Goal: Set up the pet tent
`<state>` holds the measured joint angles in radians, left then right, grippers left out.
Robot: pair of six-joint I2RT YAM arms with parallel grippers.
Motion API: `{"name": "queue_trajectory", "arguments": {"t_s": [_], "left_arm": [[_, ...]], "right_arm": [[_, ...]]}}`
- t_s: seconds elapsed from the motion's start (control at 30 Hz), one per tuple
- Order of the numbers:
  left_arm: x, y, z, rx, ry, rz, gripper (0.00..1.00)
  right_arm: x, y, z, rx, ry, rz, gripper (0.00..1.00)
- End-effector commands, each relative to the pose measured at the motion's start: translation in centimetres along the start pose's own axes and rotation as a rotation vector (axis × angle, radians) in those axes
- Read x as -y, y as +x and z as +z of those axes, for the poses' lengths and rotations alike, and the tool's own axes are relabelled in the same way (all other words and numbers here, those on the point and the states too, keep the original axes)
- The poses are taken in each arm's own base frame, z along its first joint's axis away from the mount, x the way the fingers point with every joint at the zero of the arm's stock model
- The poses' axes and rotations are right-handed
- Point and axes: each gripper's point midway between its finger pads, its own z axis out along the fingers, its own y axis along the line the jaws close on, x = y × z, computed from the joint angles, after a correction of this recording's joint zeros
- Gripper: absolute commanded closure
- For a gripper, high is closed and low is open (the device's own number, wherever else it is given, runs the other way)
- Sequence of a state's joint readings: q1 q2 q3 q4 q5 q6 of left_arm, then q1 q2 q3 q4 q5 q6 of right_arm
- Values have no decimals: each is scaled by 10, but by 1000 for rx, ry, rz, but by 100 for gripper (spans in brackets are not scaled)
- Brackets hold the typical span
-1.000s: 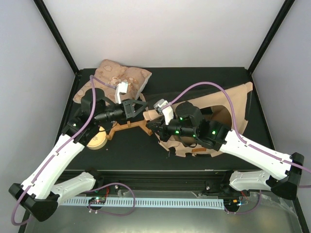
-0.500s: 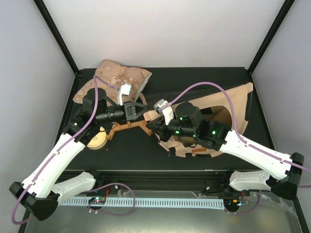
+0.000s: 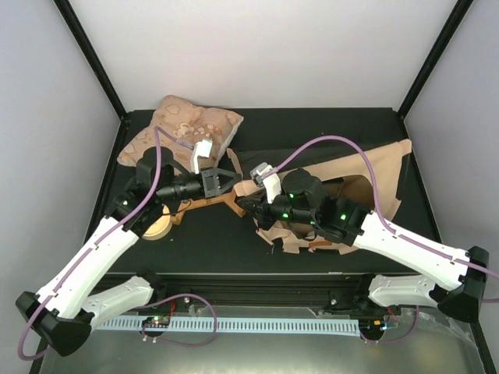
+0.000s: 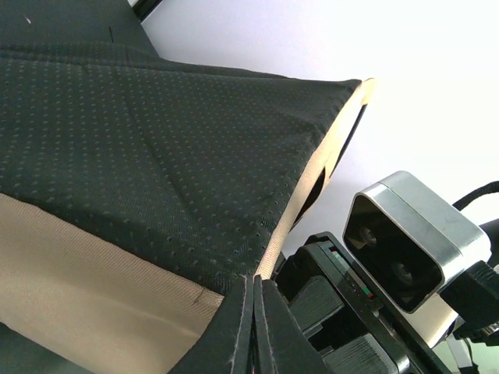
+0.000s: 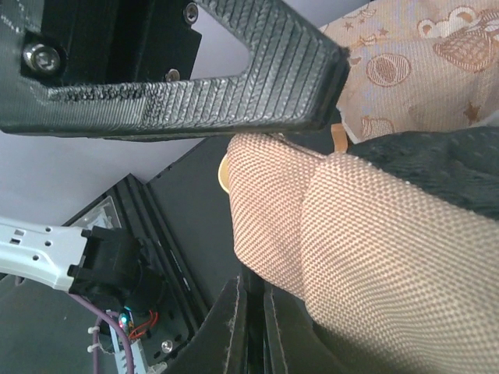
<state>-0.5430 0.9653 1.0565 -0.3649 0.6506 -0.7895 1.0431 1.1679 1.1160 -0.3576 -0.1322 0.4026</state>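
Black tabletop (image 3: pixel 203 241) bears the pet tent (image 3: pixel 386 165), left end held up, its long axis running from the centre toward the far right corner. The left gripper (image 3: pixel 226 181) and right gripper (image 3: pixel 246 204) (2 close neighbours) each pinch its left end, so the bulk lies to the right of both.

Tent: your large tan canvas pet tent (image 3: pixel 373 167) reads plain tan outside.
Lining: its black fabric lining (image 4: pixel 156 132) shows you a fine, regular dot pattern.
Cushion: the soft beige printed cushion (image 3: pixel 187 125) carries brown stars and rounded figures.
Table: the flat table top (image 3: pixel 210 241) is black.
Cable: the thin looping cable (image 3: pixel 327 140) is purple.
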Motion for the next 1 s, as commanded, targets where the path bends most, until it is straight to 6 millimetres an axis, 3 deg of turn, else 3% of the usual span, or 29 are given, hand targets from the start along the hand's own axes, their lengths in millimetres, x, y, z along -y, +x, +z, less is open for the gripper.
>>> {"name": "queue_trajectory", "arguments": {"t_s": [0.0, 0.07, 0.13, 0.2, 0.4, 0.57, 0.8, 0.97], "left_arm": [[-6, 31, 4, -91, 20, -75, 98], [-4, 25, 0, -51, 6, -51, 94], [-2, 16, -7, 0, -18, -31, 73], [2, 12, -12, 40, -12, -38, 60], [-1, 19, -9, 51, 44, -87, 49], [-1, 20, -5, 24, 43, -82, 55], [5, 8, -3, 54, 58, -59, 53], [4, 2, -1, 70, 40, -58, 84]], "right_arm": [[5, -38, -12, 170, 42, 21, 99], [5, -35, -11, 159, 40, 12, 99], [6, -32, -9, 146, 43, 11, 99], [7, -29, -8, 132, 41, 10, 99], [5, -25, -6, 119, 28, 11, 99], [2, -26, -6, 120, 15, 6, 99], [1, -24, -6, 108, 3, 1, 99], [-1, -23, -5, 101, -7, 0, 99]]}}
